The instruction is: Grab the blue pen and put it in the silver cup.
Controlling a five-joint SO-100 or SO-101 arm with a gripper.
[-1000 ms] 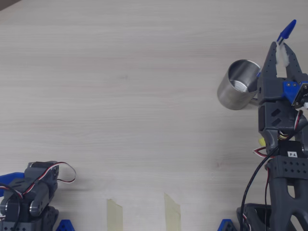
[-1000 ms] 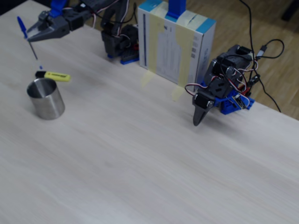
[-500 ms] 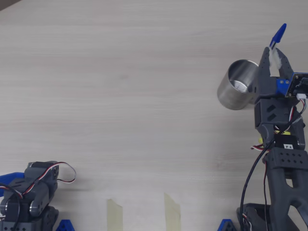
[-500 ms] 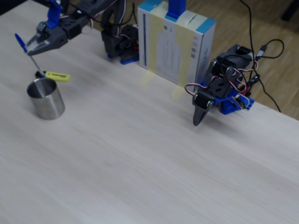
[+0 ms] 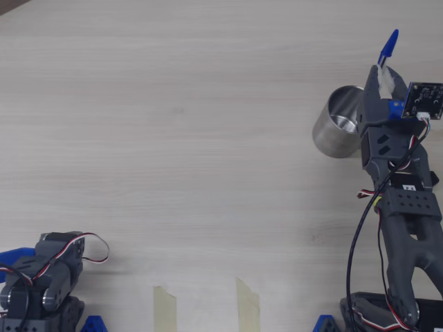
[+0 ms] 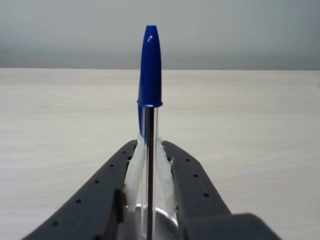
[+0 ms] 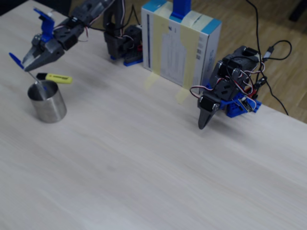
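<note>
my end effector (image 6: pixel 149 165) is clamped on the blue pen (image 6: pixel 149 70), its white-padded fingers (image 6: pixel 134 170) pressing the clear barrel from both sides, the blue cap sticking up past the tips in the wrist view. in the overhead view the end effector (image 5: pixel 382 75) sits at the right edge of the surface, just beside and partly over the right rim of the silver cup (image 5: pixel 337 131), with the blue pen (image 5: pixel 387 45) poking out beyond the fingers toward the far edge. in the fixed view the end effector (image 7: pixel 29 60) hangs above the silver cup (image 7: pixel 47 101), and the blue pen (image 7: pixel 16 60) slants down from its cap so that the lower end reaches the cup's mouth; i cannot tell whether the tip is already inside the rim. the cup stands upright on the pale wood-grain surface (image 5: pixel 173 124). a yellow highlighter (image 7: pixel 54 77) lies flat on the surface just behind the cup in the fixed view. a second arm (image 7: pixel 225 93) rests folded near the opposite edge, well apart from the cup, beside a white and blue box (image 7: pixel 180 43).
</note>
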